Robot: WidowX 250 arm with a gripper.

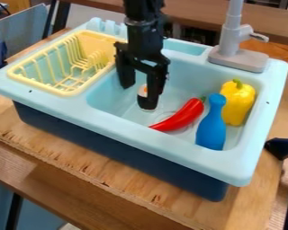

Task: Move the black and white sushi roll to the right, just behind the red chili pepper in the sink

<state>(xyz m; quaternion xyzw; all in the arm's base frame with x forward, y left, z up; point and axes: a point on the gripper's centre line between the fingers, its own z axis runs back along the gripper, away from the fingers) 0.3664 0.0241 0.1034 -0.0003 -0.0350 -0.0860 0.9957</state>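
Partly behind one finger of the spread end effector (137, 96), a small white-and-orange object (142, 90)

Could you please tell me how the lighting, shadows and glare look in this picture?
In the camera view, the light looks soft and fairly even; no harsh glare stands out, only small pale highlights on the yellow pepper and red pepper; shading in the sink basin is gentle; the black gripper is so dark that its surface detail is hard to read.
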